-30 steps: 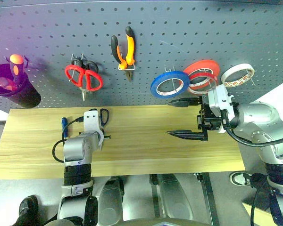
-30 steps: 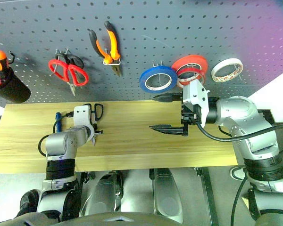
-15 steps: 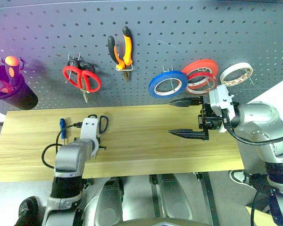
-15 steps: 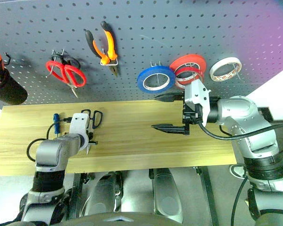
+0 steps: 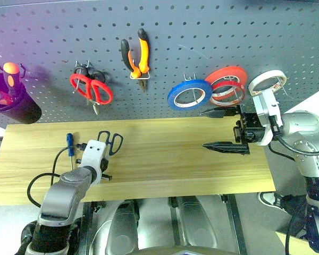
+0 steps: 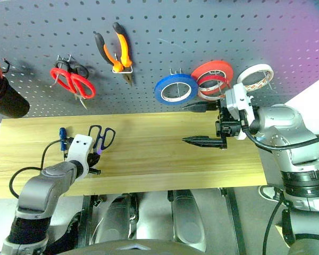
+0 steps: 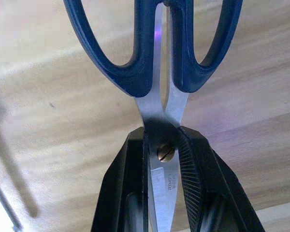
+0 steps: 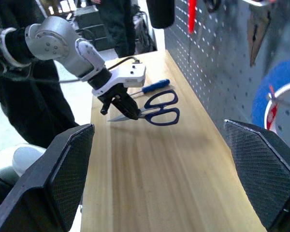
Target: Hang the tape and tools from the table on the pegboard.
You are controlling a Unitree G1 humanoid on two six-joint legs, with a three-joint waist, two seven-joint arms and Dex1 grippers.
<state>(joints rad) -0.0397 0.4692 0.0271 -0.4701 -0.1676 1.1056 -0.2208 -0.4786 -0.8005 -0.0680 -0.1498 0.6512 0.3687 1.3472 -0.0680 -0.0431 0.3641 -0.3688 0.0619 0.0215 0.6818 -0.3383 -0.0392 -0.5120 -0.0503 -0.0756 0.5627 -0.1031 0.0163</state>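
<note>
Workshop-style tool station, apparently set up inside a robotics lab.

A dark grey pegboard (image 5: 202,32) with wire hooks stands behind a light wooden table (image 5: 159,159). Hung on the board: black-and-orange pliers (image 5: 136,53), red-handled scissors (image 5: 91,88), a blue tape roll (image 5: 190,94), red-orange rolls (image 5: 225,84) and a white roll (image 5: 266,83). A dark cup (image 5: 13,103) holding an orange-handled screwdriver (image 5: 11,71) is mounted at the board's left end. Dark-handled scissors (image 6: 98,139) and a small blue screwdriver (image 5: 70,143) are at the table. The right wrist view shows a person in dark clothing (image 8: 19,101) standing beside the bench, with equipment behind.
</note>
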